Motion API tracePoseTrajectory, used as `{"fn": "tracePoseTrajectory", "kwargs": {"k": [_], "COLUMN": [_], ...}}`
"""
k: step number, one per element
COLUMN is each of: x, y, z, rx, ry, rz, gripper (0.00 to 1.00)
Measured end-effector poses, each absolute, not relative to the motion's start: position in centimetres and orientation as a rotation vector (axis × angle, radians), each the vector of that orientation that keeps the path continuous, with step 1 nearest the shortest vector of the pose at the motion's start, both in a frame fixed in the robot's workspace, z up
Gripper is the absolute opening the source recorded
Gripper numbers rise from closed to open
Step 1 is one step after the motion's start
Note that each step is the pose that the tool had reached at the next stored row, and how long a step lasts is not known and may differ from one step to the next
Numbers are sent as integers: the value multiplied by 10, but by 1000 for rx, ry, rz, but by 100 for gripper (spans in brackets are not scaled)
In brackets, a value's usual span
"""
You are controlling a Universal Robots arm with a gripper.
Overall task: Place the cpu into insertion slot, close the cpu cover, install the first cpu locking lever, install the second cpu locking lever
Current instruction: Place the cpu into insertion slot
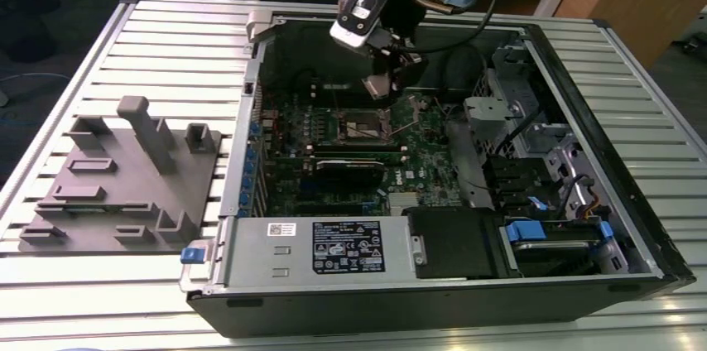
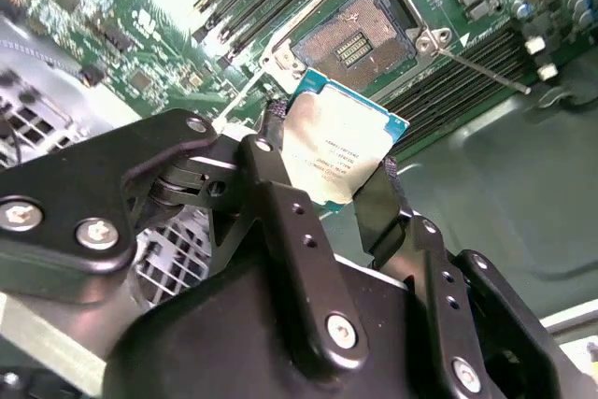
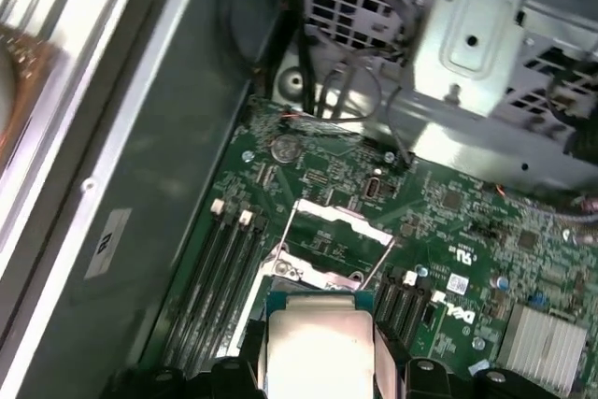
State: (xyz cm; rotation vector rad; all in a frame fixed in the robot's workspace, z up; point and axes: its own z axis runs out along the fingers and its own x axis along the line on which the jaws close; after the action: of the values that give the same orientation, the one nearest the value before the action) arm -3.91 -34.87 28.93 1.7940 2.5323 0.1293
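Currently clamped in the gripper (image 2: pixel 329 163) by two opposite edges: the cpu (image 2: pixel 341 137), held tilted above the motherboard (image 1: pixel 425 167), near the uncovered insertion slot (image 2: pixel 355 39), apart from it, inside the open computer case (image 1: pixel 442 305).

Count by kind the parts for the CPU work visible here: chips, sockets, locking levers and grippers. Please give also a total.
cpu: 1
insertion slot: 1
locking levers: 2
gripper: 1
Total: 5
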Motion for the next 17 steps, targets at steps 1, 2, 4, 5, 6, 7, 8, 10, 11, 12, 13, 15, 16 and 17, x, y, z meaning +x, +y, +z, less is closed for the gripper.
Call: {"fn": "tracePoseTrajectory", "kwargs": {"k": [1,2,4,5,6,7,8,10,11,12,13,15,16,17], "x": [-39,-39,-39,-39,-39,-39,-39,-39,-39,-39,-39,-39,-39,-39], "y": [-349,-349,-349,-349,-349,-349,-349,-349,-349,-349,-349,-349,-349,-349], "z": [289,288,287,287,286,286,285,285,284,284,283,282,282,282], "rx": [1816,1838,1884,1905,1927,1948,1969,2011,2033,2054,2074,2114,2133,2148], "ry": [2515,2498,2463,2445,2427,2409,2391,2354,2334,2315,2296,2257,2239,2223], "rz": [129,128,127,126,126,125,125,123,123,122,122,120,119,119], "gripper": [54,54,54,54,54,54,54,54,54,54,54,54,54,54]}}
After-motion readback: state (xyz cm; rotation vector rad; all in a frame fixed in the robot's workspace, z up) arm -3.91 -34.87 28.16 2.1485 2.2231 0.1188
